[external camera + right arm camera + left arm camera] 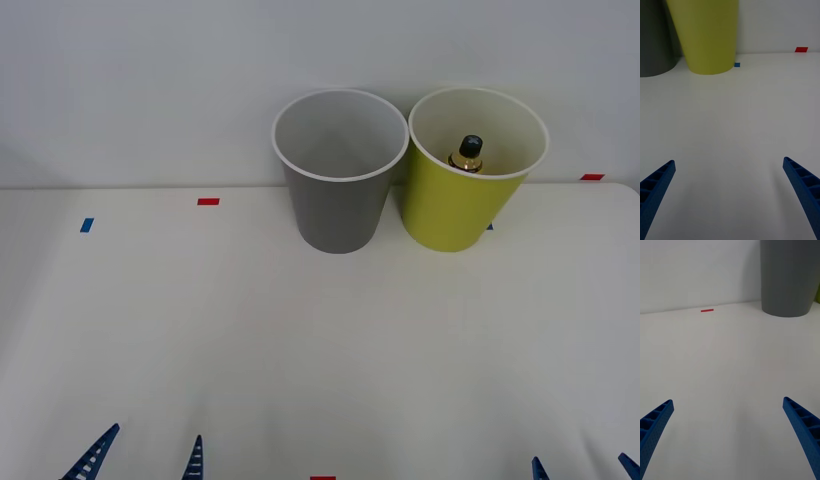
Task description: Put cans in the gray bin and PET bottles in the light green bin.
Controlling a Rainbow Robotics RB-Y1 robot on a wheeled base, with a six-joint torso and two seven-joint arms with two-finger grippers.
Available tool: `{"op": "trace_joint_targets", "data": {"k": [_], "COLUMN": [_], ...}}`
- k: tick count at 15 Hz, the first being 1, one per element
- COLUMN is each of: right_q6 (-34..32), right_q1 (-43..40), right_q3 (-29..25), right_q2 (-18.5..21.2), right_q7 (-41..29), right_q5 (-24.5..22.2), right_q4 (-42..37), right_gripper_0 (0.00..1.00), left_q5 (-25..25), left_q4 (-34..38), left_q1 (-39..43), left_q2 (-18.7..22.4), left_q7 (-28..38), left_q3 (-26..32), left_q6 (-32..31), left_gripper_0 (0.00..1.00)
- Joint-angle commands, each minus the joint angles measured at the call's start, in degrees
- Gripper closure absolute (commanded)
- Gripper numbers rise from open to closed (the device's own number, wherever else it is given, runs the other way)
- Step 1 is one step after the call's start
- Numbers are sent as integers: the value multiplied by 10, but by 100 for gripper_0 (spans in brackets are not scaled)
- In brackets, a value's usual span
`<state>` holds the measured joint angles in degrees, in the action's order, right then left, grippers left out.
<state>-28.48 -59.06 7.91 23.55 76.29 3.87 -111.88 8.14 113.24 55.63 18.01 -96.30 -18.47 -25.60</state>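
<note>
Bottle: PET bottle [468,153] is standing upright inside the light green bin [462,215] — long axis vertical.
Claws: left claw [145,458] and right claw [585,467] are hanging spread, empty, at the near counter [320,350] edge; right nearer.
Gray bin [335,215]: is sitting just beside.

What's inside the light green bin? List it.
Inside the light green bin stands a PET bottle: its dark cap and gold shoulder show above the rim. The bin's wall covers its body and the bin's floor.
</note>
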Motion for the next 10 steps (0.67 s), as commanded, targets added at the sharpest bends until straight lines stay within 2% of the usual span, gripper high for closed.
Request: {"op": "trace_joint_targets", "data": {"k": [1,10], "right_q6": [0,0], "right_q1": [0,0], "right_q3": [0,0], "right_q2": [0,0], "right_q7": [0,0], "right_q5": [0,0], "right_q4": [0,0], "right_gripper_0": [0,0], "left_q5": [8,7], "left_q4": [-24,-23], "left_q1": [2,3], "left_q2": [-3,-2], "left_q7": [-3,-11], "left_q3": [1,2], "left_q6": [-16,-19], "left_gripper_0": [0,0]}}
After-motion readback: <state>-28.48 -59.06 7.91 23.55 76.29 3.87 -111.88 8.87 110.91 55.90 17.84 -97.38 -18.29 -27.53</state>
